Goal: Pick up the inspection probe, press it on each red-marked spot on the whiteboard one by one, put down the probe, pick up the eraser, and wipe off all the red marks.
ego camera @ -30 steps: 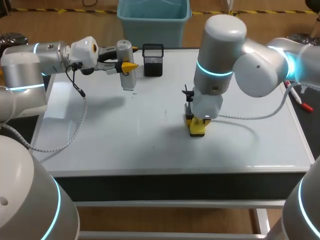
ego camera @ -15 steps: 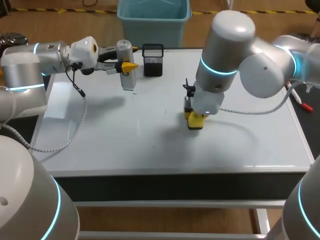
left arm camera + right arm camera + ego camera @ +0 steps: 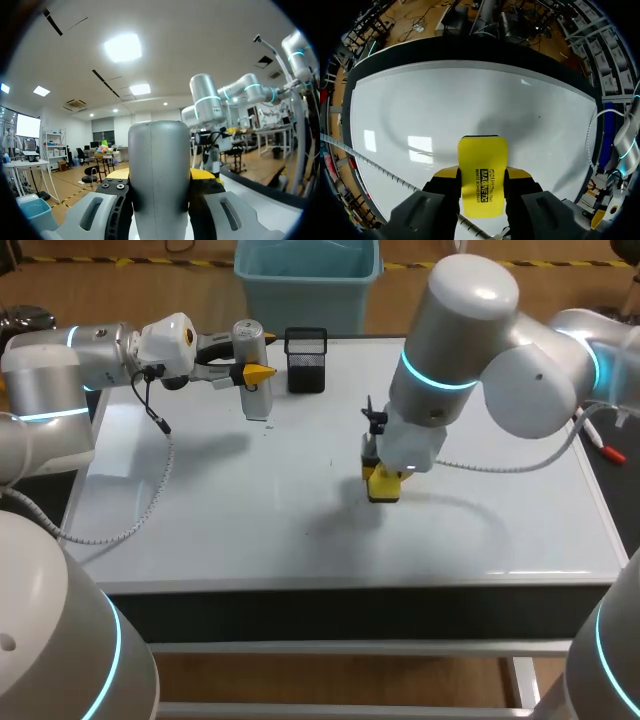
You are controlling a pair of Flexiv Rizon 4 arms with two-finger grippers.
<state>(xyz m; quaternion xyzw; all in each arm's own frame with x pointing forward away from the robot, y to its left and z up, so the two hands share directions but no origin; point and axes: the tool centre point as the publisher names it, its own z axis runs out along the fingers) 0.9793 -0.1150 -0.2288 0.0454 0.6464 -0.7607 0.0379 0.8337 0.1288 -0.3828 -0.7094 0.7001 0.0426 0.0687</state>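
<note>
Yellow eraser (image 3: 383, 485) above glossy whiteboard (image 3: 250, 510), right hand (image 3: 482, 173) gripping.

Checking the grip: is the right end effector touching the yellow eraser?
Touching. The right wrist view shows the right end effector clamping the eraser from both sides.

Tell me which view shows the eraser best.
Right wrist view: the eraser sits between the jaws, its broad face clear. Head view shows only a yellow bit below the right arm. Left wrist view shows none.
</note>
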